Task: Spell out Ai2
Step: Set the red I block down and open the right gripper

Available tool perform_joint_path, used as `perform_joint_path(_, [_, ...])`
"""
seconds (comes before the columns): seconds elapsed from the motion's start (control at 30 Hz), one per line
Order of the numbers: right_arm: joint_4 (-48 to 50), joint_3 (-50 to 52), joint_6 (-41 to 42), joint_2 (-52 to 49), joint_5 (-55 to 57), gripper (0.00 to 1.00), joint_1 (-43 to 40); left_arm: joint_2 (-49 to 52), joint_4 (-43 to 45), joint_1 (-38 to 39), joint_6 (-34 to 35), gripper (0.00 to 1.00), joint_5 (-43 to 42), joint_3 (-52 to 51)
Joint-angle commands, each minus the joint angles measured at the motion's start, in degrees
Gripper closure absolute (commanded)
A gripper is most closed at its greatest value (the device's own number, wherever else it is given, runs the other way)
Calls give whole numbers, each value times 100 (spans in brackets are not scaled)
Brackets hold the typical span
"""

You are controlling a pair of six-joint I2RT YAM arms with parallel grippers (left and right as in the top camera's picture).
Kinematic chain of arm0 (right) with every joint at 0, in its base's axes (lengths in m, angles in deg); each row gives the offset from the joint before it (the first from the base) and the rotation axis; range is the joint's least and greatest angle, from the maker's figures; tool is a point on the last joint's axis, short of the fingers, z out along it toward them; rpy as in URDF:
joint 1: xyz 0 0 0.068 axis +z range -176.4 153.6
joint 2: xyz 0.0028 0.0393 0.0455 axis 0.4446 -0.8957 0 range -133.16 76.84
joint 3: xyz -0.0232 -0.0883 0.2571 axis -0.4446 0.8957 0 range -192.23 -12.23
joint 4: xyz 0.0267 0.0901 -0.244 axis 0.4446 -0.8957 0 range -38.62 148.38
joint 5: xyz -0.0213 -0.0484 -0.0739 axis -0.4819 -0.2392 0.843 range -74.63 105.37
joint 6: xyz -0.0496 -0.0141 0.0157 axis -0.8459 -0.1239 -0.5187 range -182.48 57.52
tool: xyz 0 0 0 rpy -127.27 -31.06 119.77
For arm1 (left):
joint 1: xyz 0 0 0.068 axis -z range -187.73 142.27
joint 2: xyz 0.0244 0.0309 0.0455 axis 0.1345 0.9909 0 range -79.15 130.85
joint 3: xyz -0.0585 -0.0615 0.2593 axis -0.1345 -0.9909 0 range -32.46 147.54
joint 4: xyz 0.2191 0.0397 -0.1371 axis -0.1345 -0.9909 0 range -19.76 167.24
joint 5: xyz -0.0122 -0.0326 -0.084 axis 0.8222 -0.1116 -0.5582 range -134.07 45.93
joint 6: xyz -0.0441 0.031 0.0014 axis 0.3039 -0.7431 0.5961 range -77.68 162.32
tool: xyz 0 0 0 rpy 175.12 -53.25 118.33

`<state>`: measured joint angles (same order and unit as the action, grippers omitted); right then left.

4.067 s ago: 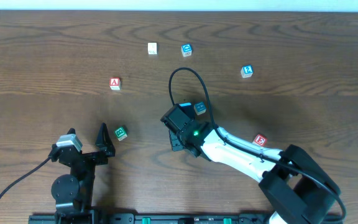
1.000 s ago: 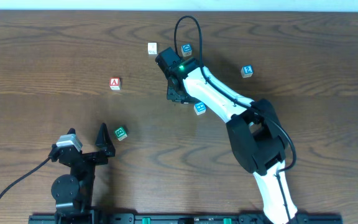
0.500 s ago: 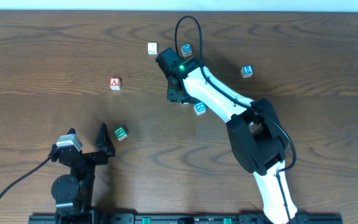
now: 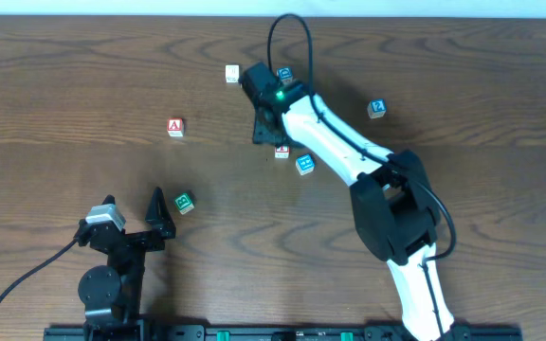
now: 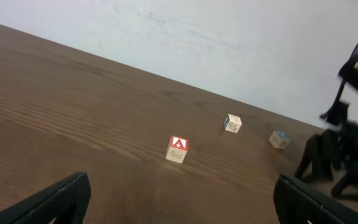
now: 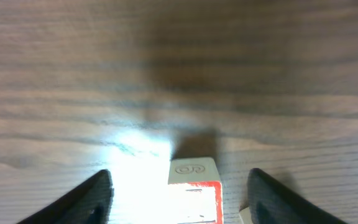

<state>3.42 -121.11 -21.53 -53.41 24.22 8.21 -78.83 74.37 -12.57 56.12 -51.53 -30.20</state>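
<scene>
The right arm (image 4: 349, 152) lies slantwise across the tabletop (image 4: 64, 76) from the near right to the far middle, barring a straight way between the left half and the lone "2" cube (image 4: 376, 108). The right end effector (image 4: 267, 133) hangs in a crowded spot, fingers spread with a gap either side of the red-bordered cube (image 4: 282, 151), a blue cube (image 4: 304, 164) just beside that, and the white cube (image 4: 232, 73) and another blue cube (image 4: 284, 74) close behind. The "A" cube (image 4: 175, 127) has room on every side, while the green cube (image 4: 184, 202) sits just beside the left end effector (image 5: 182, 208).
</scene>
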Motion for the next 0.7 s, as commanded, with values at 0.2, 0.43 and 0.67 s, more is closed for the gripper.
perform_joint_path(0.2, [-2212,-2140,-289,-24,820,43,-236,-11,-79,-28,57,5,39,-199])
perform_joint_path(0.43, [-2944,-1475,-79,-26,970,99,-385,-11,-79,-28,57,5,39,-199])
perform_joint_path(0.67, [-2264,-765,-1766,20,-197,99,61,-11,-79,-28,57,5,39,-199])
